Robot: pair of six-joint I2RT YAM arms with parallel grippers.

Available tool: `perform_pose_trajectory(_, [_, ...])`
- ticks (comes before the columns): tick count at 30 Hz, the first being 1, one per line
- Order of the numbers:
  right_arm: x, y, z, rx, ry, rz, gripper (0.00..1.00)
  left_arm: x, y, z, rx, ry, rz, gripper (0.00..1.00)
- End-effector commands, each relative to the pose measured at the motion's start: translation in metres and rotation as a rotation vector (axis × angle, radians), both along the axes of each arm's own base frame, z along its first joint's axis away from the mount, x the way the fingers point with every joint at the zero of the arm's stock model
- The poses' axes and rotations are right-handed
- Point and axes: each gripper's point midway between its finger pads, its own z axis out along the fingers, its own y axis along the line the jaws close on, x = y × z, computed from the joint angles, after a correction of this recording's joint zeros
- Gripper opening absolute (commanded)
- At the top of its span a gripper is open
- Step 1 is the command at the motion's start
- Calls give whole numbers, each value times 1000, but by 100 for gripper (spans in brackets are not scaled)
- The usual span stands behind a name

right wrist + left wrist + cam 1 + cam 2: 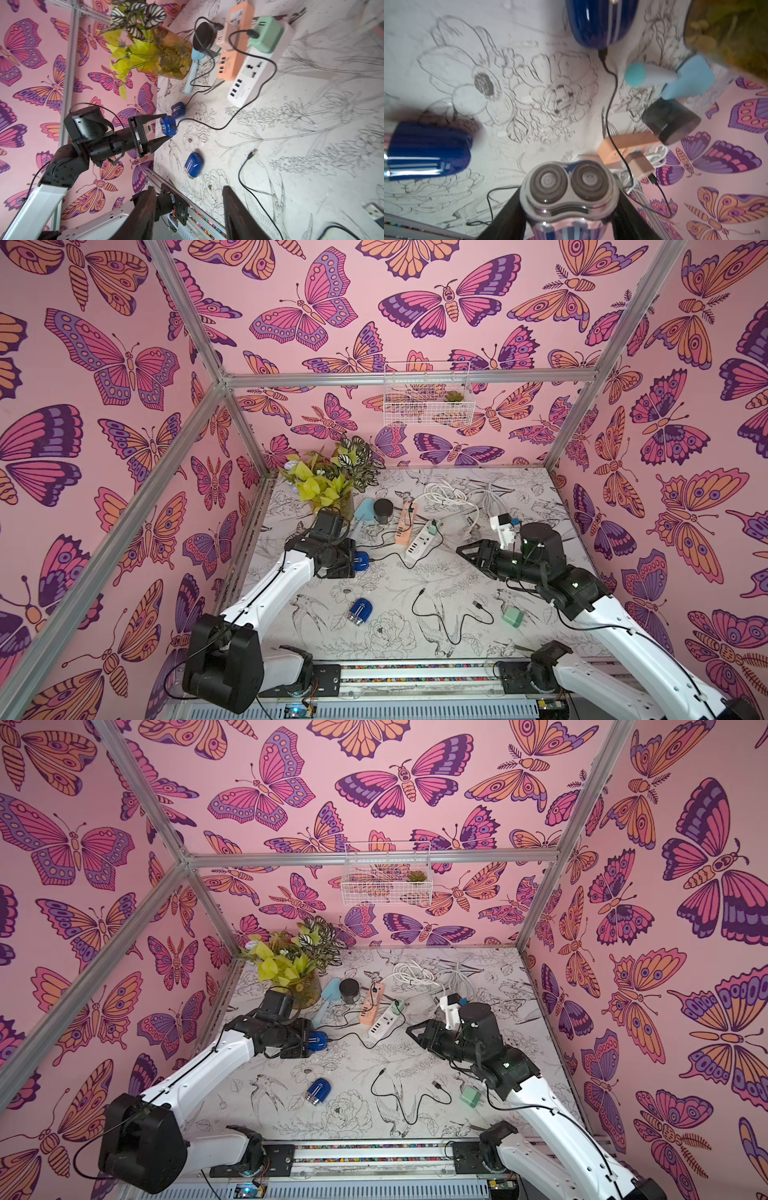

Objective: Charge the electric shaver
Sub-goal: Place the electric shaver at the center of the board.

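Apparently the job is near its end. On the white tabletop printed with line-drawn flowers (386,639), the long white plastic power strip (419,546) lies toward the back. The glossy blue electric shaver with twin round silver cutting heads (568,187) is near the table's left side, apart from the strip. Whether it rests on the surface or hangs just over it I cannot tell. A second blue shaver (178,109) lies just beside it on its own lead. A small mint-green cube-shaped plug adapter (265,34) stands in the strip. A thin black cable (220,128) runs from the adapter across the table to the outer end of the held shaver. I judge that lead to be seated, though the socket itself is hidden. What remains is probably to set the shaver down and let go.

The left arm (270,593) reaches low over the table, and its left gripper (166,127) is turned toward the centre. Its dark fingers pinch the shaver's body from both sides. The right arm (631,639) is bent and stands well apart from the shaver. Its right gripper (188,191) points toward the left one, fingers spread with nothing between them.
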Motion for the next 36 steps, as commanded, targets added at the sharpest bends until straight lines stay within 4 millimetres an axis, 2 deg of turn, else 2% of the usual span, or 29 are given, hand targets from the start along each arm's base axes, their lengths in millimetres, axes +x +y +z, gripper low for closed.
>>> perform_pose_trajectory(1, [-4,-16,-21,-91,76,-19,51,2,19,-14,56,-10,0,0])
perform_pose_trajectory(6, [-3,-39,-40,-210,152,-74,50,-5,38,-40,91,60,6,0])
perform_pose_trajectory(10, [-3,-51,-51,-248,198,-109,48,-13,37,-60,87,123,-25,0])
perform_pose_trajectory(17, [-2,-62,-63,-269,232,-160,48,-20,40,-80,118,168,-54,0])
perform_pose_trajectory(22, [-4,-67,-73,-282,261,-178,47,-33,54,-94,157,216,-27,4])
perform_pose_trajectory(36, [-24,-106,-102,-412,412,-344,46,-40,86,-100,160,245,32,4])
